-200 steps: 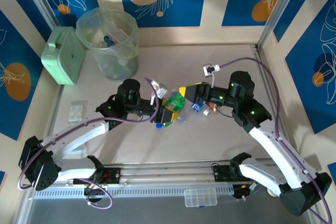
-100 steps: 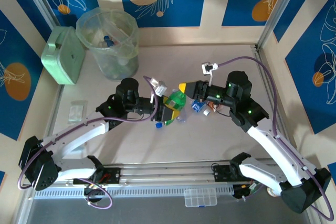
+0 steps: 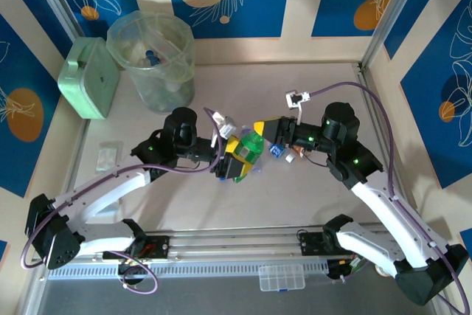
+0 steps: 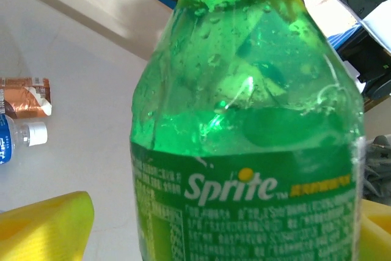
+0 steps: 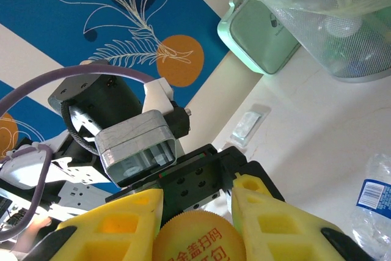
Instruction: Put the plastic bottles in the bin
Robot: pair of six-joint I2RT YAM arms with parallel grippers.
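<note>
**Sprite bottle gripped at its cap by the right end effector**

The right end effector (image 3: 260, 132) is closed narrow on the yellow cap (image 5: 198, 244) of a green Sprite bottle (image 4: 244, 120); the bottle's body reaches from those fingers into the left end effector (image 3: 236, 161), whose yellow fingers (image 4: 43, 227) stand wide on either side of the label, one clearly apart from the plastic; past the left end effector a small clear bottle (image 4: 21, 139) lies on the surface (image 4: 79, 169); the bin (image 3: 151, 57) stands well apart, beyond and left of the left end effector.
</note>
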